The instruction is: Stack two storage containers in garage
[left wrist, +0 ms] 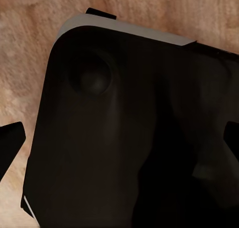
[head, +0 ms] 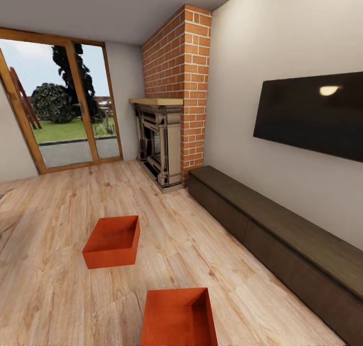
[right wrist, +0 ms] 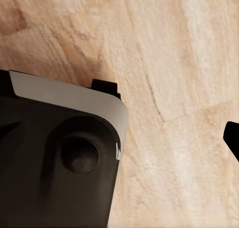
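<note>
Two storage containers are sitting on the living room's wood plank floor [head: 50, 245]: the farther container [head: 112, 241] at seven o'clock, the nearer container [head: 179, 317] at six, well apart. A brick fireplace [head: 166, 134] is standing at twelve, a dark low cabinet [head: 282, 235] stretching toward four. How far either gripper is opening, I cannot tell.

A dark rounded robot body [right wrist: 59, 163] with a grey edge sits over light wood plank floor [right wrist: 169, 63].

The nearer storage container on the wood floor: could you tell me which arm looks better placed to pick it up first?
Probably the right, though only slightly. The nearer storage container lies low in the head view, just right of centre, while the farther storage container sits ahead to the left. Both wrist views look down at the robot's base and plank floor.
</note>
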{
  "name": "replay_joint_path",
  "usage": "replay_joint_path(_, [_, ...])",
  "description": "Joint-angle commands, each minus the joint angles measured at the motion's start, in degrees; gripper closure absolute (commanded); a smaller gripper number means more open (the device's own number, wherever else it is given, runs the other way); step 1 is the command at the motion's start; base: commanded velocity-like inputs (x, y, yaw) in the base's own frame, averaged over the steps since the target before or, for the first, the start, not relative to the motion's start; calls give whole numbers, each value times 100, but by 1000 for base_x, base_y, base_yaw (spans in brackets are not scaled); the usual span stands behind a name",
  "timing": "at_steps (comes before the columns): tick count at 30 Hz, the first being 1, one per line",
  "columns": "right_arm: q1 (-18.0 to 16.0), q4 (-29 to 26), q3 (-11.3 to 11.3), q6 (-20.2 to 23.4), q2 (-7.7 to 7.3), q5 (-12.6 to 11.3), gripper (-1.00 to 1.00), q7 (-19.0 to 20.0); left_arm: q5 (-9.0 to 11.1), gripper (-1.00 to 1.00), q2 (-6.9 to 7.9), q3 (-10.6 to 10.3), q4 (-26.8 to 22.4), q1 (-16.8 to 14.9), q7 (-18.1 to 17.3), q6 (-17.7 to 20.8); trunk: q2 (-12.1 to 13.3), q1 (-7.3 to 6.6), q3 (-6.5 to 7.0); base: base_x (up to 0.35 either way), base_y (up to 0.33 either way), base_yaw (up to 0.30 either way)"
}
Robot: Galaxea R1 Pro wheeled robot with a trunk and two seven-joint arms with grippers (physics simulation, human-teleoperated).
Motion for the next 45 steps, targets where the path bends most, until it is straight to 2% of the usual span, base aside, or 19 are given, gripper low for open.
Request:
replay_joint_path(1, [-7, 16, 18, -29, 1, 29, -100, -8, 16, -100, -2, 15, 4, -3, 4, -20, -3, 0, -15, 0, 0, 0])
replay_joint_path(8, [-7, 16, 11, -30, -1, 30, -100, -8, -23, -100, 42, -6, -13, -4, 4, -22, -3, 0, -79, 0, 0, 0])
replay_joint_path(9, [-7, 16, 11, -32, -2, 30, -100, -8, -26, -100, 59, -7, -15, -4, 4, -22, -3, 0, -88, 0, 0, 0])
replay_joint_path(10, [-7, 15, 14, -36, -5, 34, -100, -8, -33, -100, 158, -15, -20, -4, 4, -23, -3, 0, -97, 0, 0, 0])
replay_joint_path(12, [-7, 15, 11, -37, -5, 36, -100, -8, -34, -100, 181, -18, -17, -4, 4, -23, -3, 0, -116, 0, 0, 0])
replay_joint_path(45, [-7, 16, 14, -37, -6, 34, -100, 0, -39, -100, 191, -12, -13, -4, 4, -23, -3, 0, -418, 0, 0, 0])
